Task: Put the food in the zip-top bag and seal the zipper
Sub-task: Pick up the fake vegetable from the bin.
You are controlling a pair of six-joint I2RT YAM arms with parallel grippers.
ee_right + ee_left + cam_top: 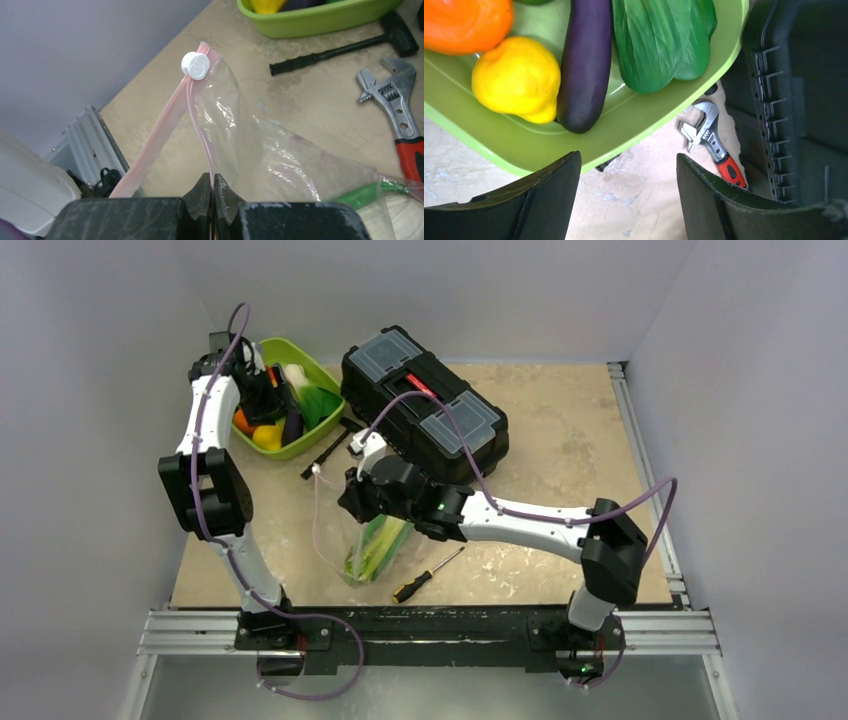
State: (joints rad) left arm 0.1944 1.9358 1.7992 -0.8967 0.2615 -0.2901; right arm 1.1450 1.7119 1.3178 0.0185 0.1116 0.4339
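Note:
The food lies in a lime-green tray [300, 445]: a purple eggplant [584, 65], a yellow pear [516, 80], an orange [466, 22] and a green leafy piece [659, 40]. My left gripper [628, 175] hovers open and empty over the tray's near rim [524, 150]. The zip-top bag [335, 530] stands held up mid-table with green-white leek stalks [378, 545] inside. My right gripper [212, 182] is shut on one side of the pink zipper [200, 130] at the bag's mouth, which gapes open. A white slider [195, 65] sits at the zipper's far end.
A black toolbox [425, 400] stands behind the bag. A red-handled wrench [400, 115] and a black hammer [340, 52] lie between tray and toolbox. A yellow-and-black screwdriver [425, 575] lies near the front edge, right of the bag.

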